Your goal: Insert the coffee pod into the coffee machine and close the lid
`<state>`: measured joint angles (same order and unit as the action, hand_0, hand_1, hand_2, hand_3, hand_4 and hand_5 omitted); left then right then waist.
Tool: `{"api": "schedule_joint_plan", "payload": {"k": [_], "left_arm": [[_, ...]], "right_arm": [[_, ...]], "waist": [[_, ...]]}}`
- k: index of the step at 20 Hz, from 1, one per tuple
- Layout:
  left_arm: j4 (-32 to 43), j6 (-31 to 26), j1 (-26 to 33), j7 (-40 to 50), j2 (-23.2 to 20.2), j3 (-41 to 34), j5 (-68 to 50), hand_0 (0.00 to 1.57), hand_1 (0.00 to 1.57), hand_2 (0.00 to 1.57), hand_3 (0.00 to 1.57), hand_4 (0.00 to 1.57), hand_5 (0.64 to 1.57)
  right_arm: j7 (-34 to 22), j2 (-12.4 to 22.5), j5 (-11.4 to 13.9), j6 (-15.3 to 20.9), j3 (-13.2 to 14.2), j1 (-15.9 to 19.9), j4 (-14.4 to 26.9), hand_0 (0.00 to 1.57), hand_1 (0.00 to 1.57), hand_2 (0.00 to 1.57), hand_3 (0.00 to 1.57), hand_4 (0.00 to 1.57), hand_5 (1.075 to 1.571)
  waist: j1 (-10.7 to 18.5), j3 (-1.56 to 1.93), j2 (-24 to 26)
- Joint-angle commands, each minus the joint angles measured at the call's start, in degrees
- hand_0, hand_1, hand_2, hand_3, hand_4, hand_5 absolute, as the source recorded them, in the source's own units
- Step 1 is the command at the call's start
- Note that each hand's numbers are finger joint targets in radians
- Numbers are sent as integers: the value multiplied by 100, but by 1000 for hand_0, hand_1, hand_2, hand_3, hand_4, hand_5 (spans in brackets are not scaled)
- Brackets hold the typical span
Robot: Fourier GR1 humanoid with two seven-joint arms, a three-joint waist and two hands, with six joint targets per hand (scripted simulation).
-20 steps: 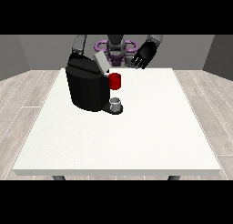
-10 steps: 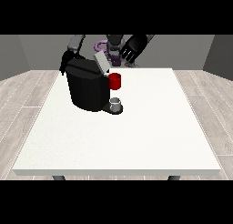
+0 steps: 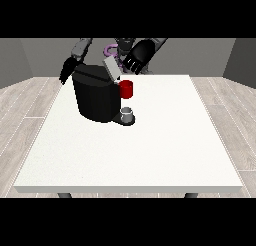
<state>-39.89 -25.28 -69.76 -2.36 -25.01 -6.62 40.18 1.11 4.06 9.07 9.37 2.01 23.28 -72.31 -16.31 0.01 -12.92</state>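
Since the earlier frame, the hand at the view's right (image 3: 138,56) has shifted toward the raised lid (image 3: 111,69) of the coffee machine (image 3: 96,96); you see it just beside the lid's upper end, fingers relaxed, grasping nothing. The hand at the view's left (image 3: 67,70) hangs behind the machine's far corner; its fingers point downward. A red thing at the machine (image 3: 126,89) sits above a grey thing (image 3: 127,114) on the base. The machine stands on the white desk (image 3: 150,150).

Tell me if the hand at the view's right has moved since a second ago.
Yes. The hand at the view's right has shifted toward the view's left, still beyond the table's far edge, to just beside the upper end of the coffee machine's raised lid.
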Motion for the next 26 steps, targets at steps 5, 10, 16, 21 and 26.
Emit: {"api": "schedule_joint_plan", "payload": {"k": [5, 10, 16, 21, 26], "left_arm": [[88, 181, -217, -35, 26, 63, 166, 1188, 1188, 1266, 1227, 471, 1571], [172, 69, -225, -22, -16, 27, 159, 1248, 1248, 1286, 1244, 445, 1571], [274, 140, -184, -105, 206, 73, 183, 1200, 1200, 1245, 1209, 439, 1571], [302, 130, -202, -272, -7, 11, 199, 1169, 1169, 1235, 1200, 422, 1571], [407, 87, -295, -539, -289, -120, 153, 1227, 1227, 1258, 1198, 406, 1571]], "right_arm": [[35, 108, -112, 23, 229, 380, 26, 0, 0, 0, 0, 0, 1571], [-13, 306, -209, -225, 311, 292, 123, 0, 0, 0, 0, 186, 1571], [-264, 166, 37, 88, 173, 518, 41, 0, 0, 0, 0, 36, 1571], [120, 213, -46, 28, 257, 288, 109, 0, 0, 0, 0, 0, 1571], [-101, -71, -80, 155, 130, 277, -143, 0, 0, 0, 0, 0, 1571]], "waist": [[-80, 2, -496], [-57, 2, -394], [5, -1, -374], [-56, 0, -513], [-155, -1, -479]]}}
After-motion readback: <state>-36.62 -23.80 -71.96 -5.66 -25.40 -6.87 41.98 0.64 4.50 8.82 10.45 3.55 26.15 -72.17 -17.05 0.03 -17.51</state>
